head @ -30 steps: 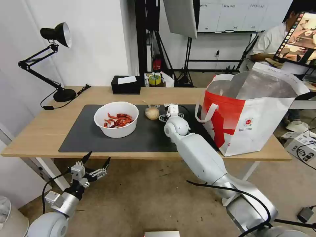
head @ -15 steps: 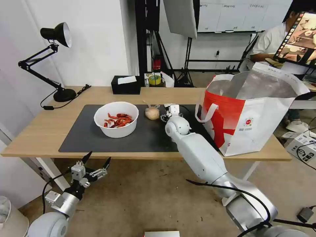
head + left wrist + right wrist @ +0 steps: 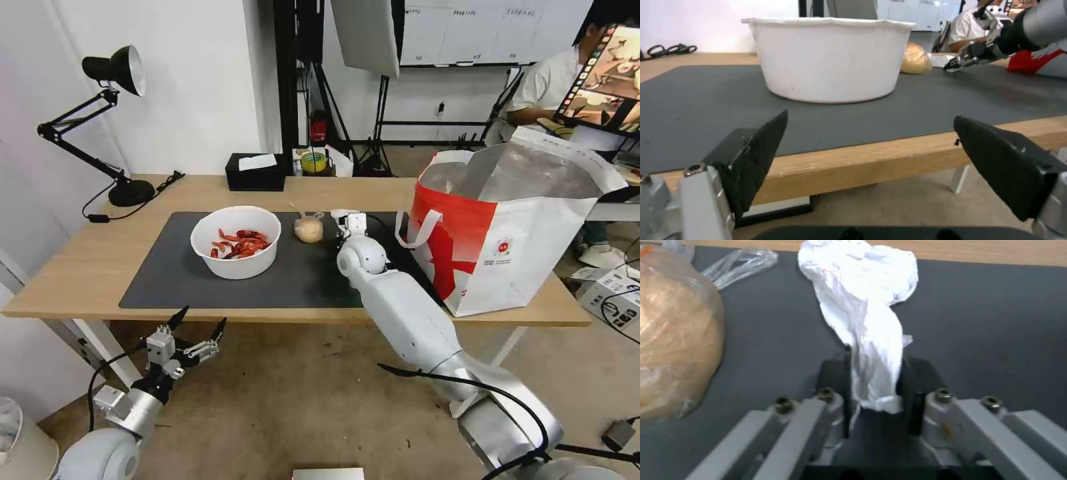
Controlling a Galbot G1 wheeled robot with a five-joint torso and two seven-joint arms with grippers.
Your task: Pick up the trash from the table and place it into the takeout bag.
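Pinching crumpled tissue point(image 3: 871, 316) between jaws.

Both arms are clad in smooth white shells with silver-grey joint sections, and black cables are looped along them. The left gripper point(image 3: 197, 325) is built of grey metal links tipped with black, pointed, textured fingers point(image 3: 756, 156). The right gripper point(image 3: 875, 373) is fitted with silver links, hex-socket screws and black pads.

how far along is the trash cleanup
Early, as far as the pictures show. Nothing can be seen inside the bag from here. In hand: the right hand is shut on the tissue, low over the mat. Left: the bowl of shells and the small plastic bag sit on the mat. The left hand hangs open below the table edge.
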